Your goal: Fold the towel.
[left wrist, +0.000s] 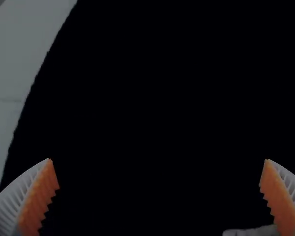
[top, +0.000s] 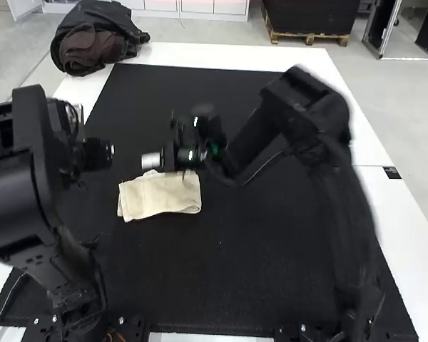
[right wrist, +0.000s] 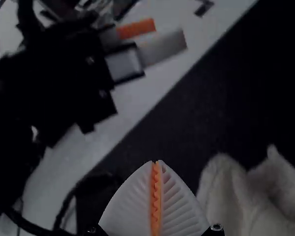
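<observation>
A cream towel point(top: 160, 197) lies as a small folded bundle left of centre on the black mat, its upper edge uneven. Over that edge is my right gripper point(top: 150, 160), pointing left. To the towel's left is my left gripper point(top: 100, 153). In the left wrist view, the left gripper point(left wrist: 158, 160) has its fingers wide apart over bare mat, with a sliver of towel point(left wrist: 253, 231) near one finger. The right gripper point(right wrist: 156, 162) has its pads pressed together and holds no cloth; raised folds of the towel point(right wrist: 231, 196) are beside it in the right wrist view.
The black mat point(top: 271, 249) covers most of the white table point(top: 357, 121). A dark bag point(top: 96, 39) sits on the far left corner. The right arm reaches across the middle, close to the left arm. A cable point(right wrist: 64, 216) runs below the left arm.
</observation>
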Controlling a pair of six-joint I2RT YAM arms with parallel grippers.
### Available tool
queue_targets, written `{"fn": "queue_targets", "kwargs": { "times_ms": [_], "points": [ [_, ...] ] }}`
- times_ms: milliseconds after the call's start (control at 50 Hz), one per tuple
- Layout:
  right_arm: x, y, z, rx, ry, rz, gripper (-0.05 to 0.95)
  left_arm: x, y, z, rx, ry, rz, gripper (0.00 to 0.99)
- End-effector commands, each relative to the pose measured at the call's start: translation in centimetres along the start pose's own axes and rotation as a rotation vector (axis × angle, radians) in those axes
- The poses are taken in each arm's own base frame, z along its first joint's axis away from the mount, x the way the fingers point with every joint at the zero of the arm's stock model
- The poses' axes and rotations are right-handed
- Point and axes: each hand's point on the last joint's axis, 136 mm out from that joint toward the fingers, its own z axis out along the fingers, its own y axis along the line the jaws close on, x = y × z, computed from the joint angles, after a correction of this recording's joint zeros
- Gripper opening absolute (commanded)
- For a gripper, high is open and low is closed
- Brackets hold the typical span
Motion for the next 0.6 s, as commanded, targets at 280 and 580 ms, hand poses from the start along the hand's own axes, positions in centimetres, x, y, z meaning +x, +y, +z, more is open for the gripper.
{"fn": "queue_targets", "kwargs": {
  "times_ms": [280, 580],
  "points": [
    [-20.5, 7.7, -16.6, 0.114, -0.451, -0.232, -0.02, -13.3, -5.8, -4.5, 0.143, -0.276, 0.046, 0.957],
    [-24.1, 14.6, -30.6, 0.234, -0.698, -0.401, -0.02, -19.7, -13.1, -11.7, 0.293, -0.480, 0.065, 0.956]
  ]
}}
